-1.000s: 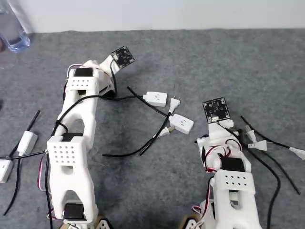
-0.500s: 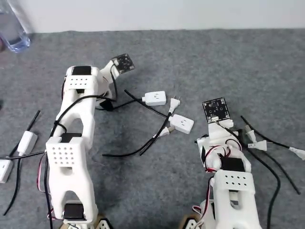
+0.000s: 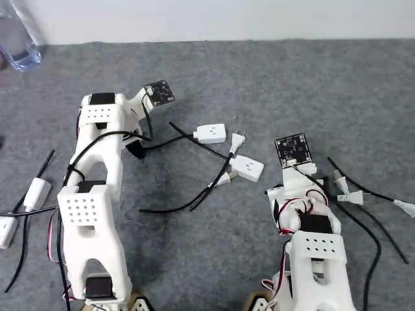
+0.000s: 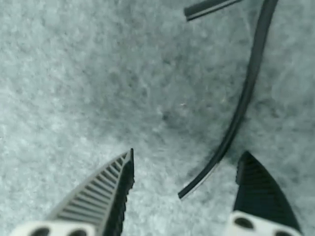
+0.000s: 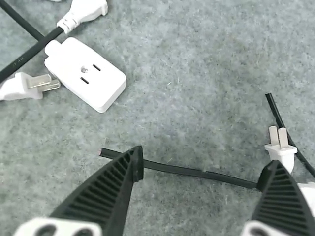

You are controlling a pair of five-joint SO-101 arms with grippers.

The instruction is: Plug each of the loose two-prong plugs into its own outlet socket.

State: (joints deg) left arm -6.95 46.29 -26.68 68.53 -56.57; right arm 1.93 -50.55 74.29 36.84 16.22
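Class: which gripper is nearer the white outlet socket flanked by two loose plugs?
Right. The right gripper is just beside the outlet socket; the left gripper is farther off, over a black cable end.

- The high view comes from a fixed camera overhead. It looks down on the grey tabletop, with both arms' bases at its near edge and a white wall along the far edge.
- The left wrist view sits very close to the tabletop, facing down past the parted tips of the left end effector onto a black cable.
- The right wrist view rides higher, looking down between the spread tips of the right end effector.
- The outlet socket seen there is the outlet socket in the middle of the high view.
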